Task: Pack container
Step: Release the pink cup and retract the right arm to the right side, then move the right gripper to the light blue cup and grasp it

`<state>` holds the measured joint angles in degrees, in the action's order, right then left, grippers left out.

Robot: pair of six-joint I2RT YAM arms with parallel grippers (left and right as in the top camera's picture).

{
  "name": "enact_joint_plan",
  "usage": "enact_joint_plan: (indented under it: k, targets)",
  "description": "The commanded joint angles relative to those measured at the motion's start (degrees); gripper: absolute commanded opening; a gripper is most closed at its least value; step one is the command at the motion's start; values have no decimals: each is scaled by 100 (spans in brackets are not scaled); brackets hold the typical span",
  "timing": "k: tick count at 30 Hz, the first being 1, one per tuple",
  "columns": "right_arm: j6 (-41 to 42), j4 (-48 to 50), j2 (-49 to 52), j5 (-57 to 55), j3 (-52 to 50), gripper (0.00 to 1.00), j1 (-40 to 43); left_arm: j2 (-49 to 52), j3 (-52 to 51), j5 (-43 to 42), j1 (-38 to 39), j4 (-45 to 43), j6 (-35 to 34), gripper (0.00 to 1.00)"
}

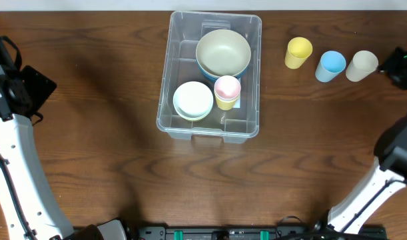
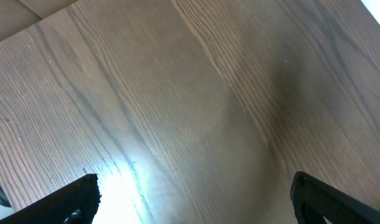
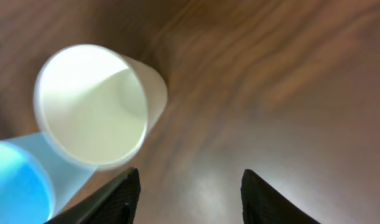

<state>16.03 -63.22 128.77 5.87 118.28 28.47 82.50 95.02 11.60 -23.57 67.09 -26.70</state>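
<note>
The clear plastic container stands at the table's top middle. It holds a cream bowl stacked on a blue one, a white bowl, and a pink cup nested in a yellow cup. A yellow cup, a blue cup and a white cup stand in a row to its right. My right gripper is open and empty, just beside the white cup and blue cup. My left gripper is open over bare wood at the far left.
The left arm's body is at the table's left edge, the right arm's at the right edge. A black rail runs along the front edge.
</note>
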Motion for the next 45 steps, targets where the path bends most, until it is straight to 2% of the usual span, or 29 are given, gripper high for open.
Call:
enact_joint_plan:
  k: [1,6,13,20,35,41,45]
  targets:
    - [-127,199,328,758,37,52,-118,2,79,68,-26,17,72,98]
    - [-127,455,498,1172,37,47,-149,2,79,68,-26,15,72,98]
    - [-133,374,496,758,39,44,-153,2,79,68,-26,17,72,98]
    - [-131,431,494,1012,57,48,-153,2,79,68,-26,17,72,98]
    - [-160,511,96,1845,66,49,-177,2,79,68,-26,17,72,98]
    - [-595,177,-243,1829,66,52,-555,2,79,68,-26,17,72,98]
    - [-603,170,-247,1679,66,54,-885,2,79,68,-26,17,72,98]
